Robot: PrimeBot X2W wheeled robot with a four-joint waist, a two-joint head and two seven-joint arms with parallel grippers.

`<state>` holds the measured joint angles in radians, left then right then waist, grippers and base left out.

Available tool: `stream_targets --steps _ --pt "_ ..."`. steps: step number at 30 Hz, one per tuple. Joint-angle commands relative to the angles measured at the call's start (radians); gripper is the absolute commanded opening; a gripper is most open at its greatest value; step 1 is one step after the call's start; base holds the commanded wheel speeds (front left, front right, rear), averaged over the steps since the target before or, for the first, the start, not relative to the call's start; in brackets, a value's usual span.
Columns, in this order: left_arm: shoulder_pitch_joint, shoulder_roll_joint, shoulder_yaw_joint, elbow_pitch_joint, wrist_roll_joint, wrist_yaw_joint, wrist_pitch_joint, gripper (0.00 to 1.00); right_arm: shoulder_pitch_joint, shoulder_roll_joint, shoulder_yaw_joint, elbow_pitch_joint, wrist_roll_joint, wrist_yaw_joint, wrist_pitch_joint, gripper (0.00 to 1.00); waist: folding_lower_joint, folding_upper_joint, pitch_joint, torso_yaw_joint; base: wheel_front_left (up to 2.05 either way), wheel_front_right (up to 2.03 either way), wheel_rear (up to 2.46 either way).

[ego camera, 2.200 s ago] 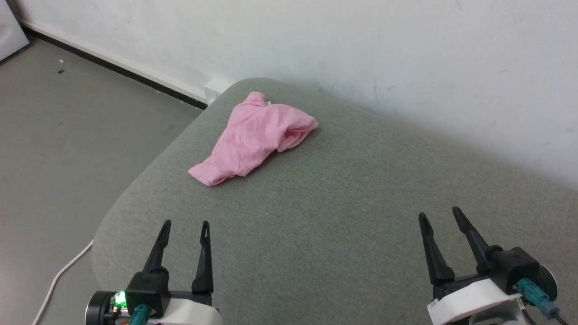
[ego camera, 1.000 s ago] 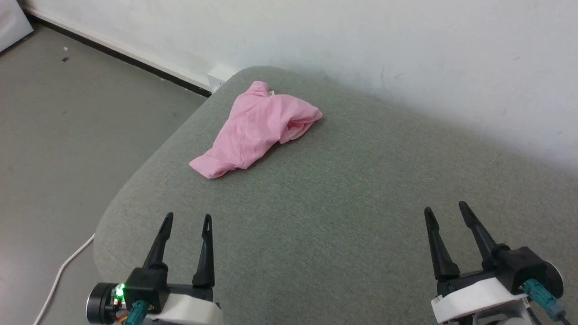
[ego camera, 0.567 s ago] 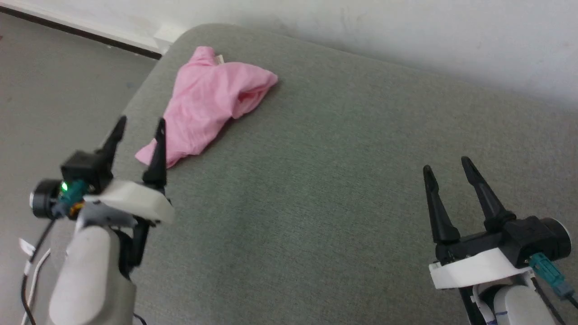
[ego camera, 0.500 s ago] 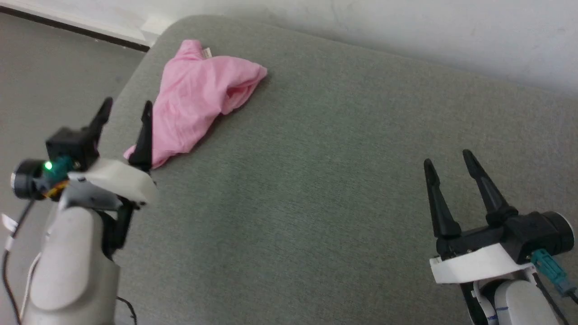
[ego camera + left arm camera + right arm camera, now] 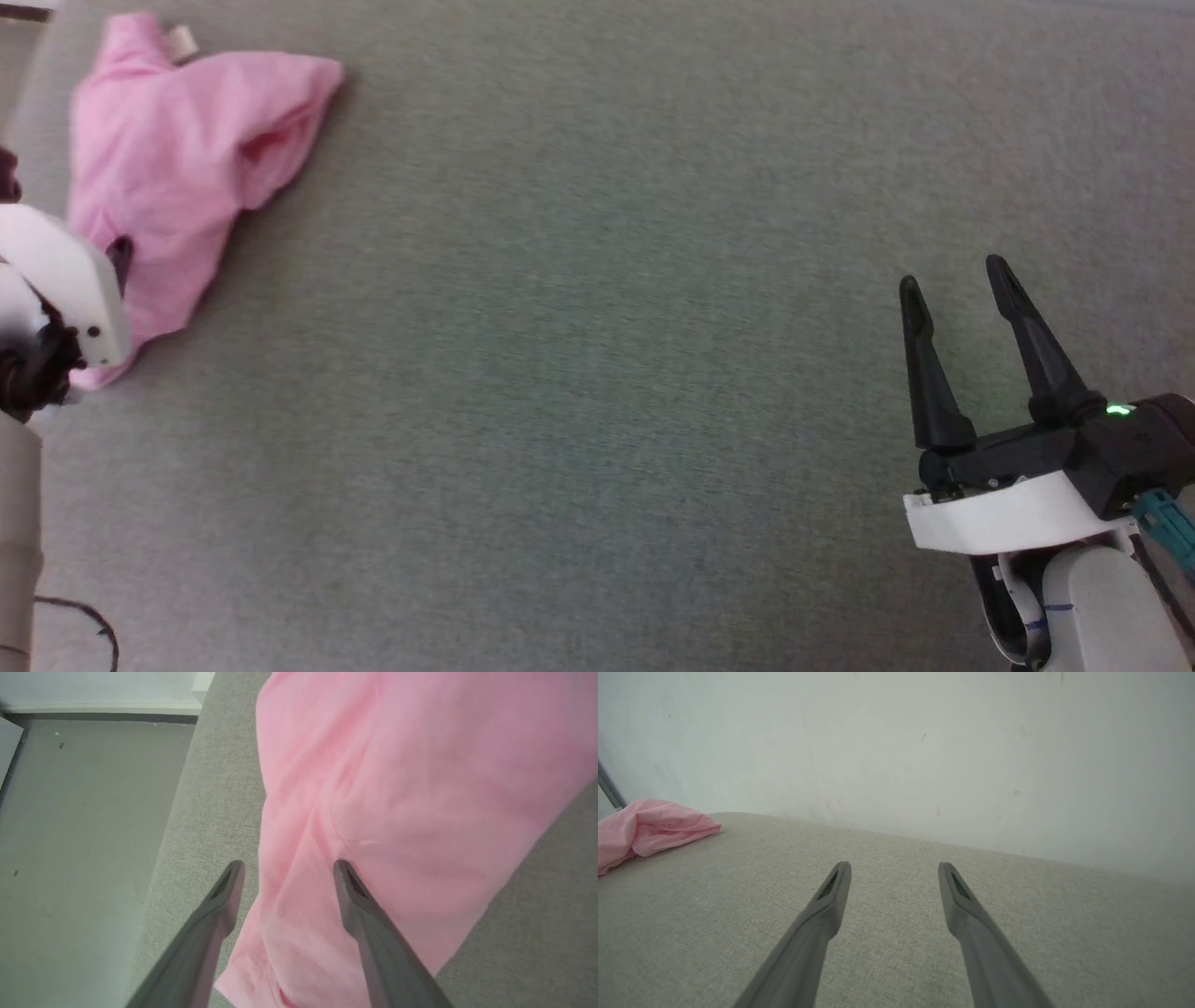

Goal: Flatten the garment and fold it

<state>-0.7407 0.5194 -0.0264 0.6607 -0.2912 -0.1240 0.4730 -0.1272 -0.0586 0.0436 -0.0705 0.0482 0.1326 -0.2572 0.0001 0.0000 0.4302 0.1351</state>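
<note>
Both pairs of fingers stand apart: left gripper (image 5: pixel 288 862) straddling the pink shorts (image 5: pixel 397 788) edge, right gripper (image 5: pixel 894 864) over grey cushion (image 5: pixel 691 914).

No readable text; white label (image 5: pixel 180 41) on garment (image 5: pixel 177 149) illegible.

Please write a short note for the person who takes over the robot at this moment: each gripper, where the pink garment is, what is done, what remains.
Left gripper: open, holding nothing, poised over the near end of the garment, one finger above pink fabric, the other above the cushion edge. I cannot tell if it touches.
Right gripper: open, empty, over bare cushion, well apart from the garment.
Garment: bunched in a heap at the cushion's far left corner, white label showing at its far end.
Done: nothing yet; not flattened, not folded.
Left: grasp it, spread it flat, then fold.
</note>
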Motion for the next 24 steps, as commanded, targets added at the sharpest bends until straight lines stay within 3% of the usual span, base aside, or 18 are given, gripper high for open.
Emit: stream_targets --steps 1,5,6,7,8,15,24 --pt "-0.019 0.018 -0.011 0.027 -0.019 -0.006 0.029 1.00 -0.018 0.001 0.002 -0.006 0.008 -0.002 -0.005 1.00 -0.0001 0.0000 0.083 -0.084 0.00 0.00 0.00" --pt "-0.018 0.038 -0.050 0.093 -0.071 -0.006 0.093 1.00 -0.019 0.002 -0.001 -0.005 0.012 -0.002 -0.005 1.00 -0.0001 0.0000 0.086 -0.092 0.00 0.00 0.00" --pt "-0.014 0.039 -0.054 0.110 -0.087 -0.006 0.107 0.80 -0.018 0.003 -0.001 -0.004 0.012 -0.002 -0.005 1.00 -0.0001 0.0000 0.084 -0.093 0.00 0.00 0.00" --pt "-0.010 0.039 -0.060 0.120 -0.103 -0.006 0.112 0.19 -0.018 0.003 -0.002 -0.001 0.012 -0.002 -0.005 1.00 -0.0001 0.0000 0.079 -0.093 0.00 0.00 0.00" --pt "-0.007 0.043 -0.064 0.124 -0.114 -0.006 0.101 0.00 -0.018 0.004 -0.002 0.002 0.011 -0.002 -0.005 1.00 -0.0001 0.0000 0.074 -0.092 0.00 0.00 0.00" --pt "-0.002 0.081 -0.051 0.148 -0.136 -0.007 -0.052 0.00 -0.012 0.006 -0.008 0.021 0.013 -0.002 -0.005 1.00 -0.0001 0.0000 0.000 -0.081 0.00 0.00 0.00" --pt "-0.054 0.139 -0.039 0.055 -0.074 0.020 -0.394 0.00 0.022 0.008 -0.033 0.059 0.025 -0.002 -0.005 1.00 -0.0001 0.0000 -0.179 -0.065 0.00 0.00 0.00"
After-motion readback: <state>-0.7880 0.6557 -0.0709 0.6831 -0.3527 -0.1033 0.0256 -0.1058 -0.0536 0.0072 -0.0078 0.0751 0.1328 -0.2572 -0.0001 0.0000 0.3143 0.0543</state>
